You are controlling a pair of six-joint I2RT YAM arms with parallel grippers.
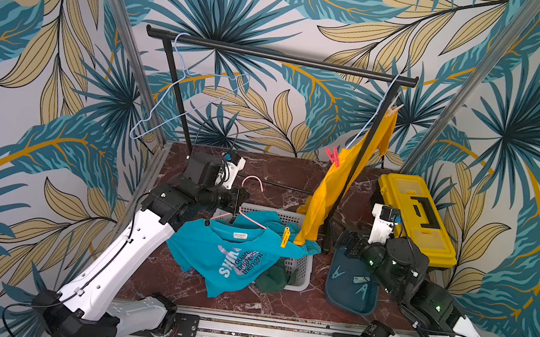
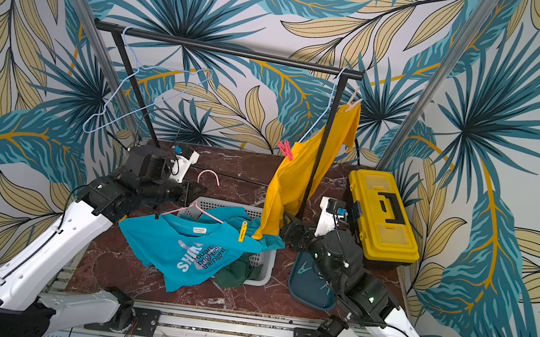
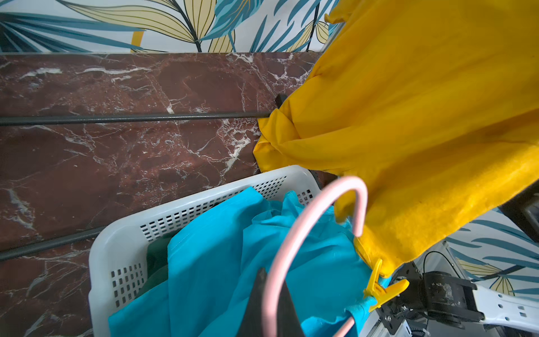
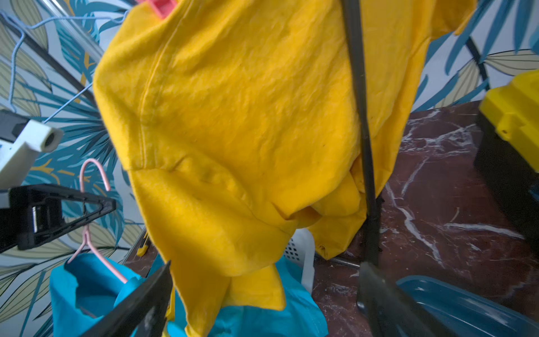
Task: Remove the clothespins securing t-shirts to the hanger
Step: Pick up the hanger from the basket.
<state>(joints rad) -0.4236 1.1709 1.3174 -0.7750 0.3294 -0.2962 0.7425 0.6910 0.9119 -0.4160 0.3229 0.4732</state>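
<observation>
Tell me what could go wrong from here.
1. The left tool pinches the pink hanger only at its thin neck; tugging the yellow pin may twist it loose.
2. The yellow shirt hangs right beside that pin, so the open right tool may snag cloth instead.

Left tool [image 1: 243, 196] is clamped shut, right tool [image 1: 345, 243] spread wide.

T-shirts I count: three, yellow [image 1: 341, 182], turquoise [image 1: 215, 250], dark green [image 1: 274, 276].
Clothespins: six, three teal [image 1: 338, 274] [image 1: 361, 279] [image 1: 364, 291], one yellow [image 1: 285, 238], one red-pink [image 1: 333, 156], one pale peach [image 1: 394, 109].
Hangers: three, two light blue wire [image 1: 185, 71] [image 1: 370, 122], one pink hanger [image 3: 360, 210].
Basket [image 1: 301, 280]: one.
Tray [image 1: 350, 304]: one.
Toolbox [image 1: 413, 223]: one.
My pincers: two, left [image 1: 246, 196], right [image 4: 265, 264].
</observation>
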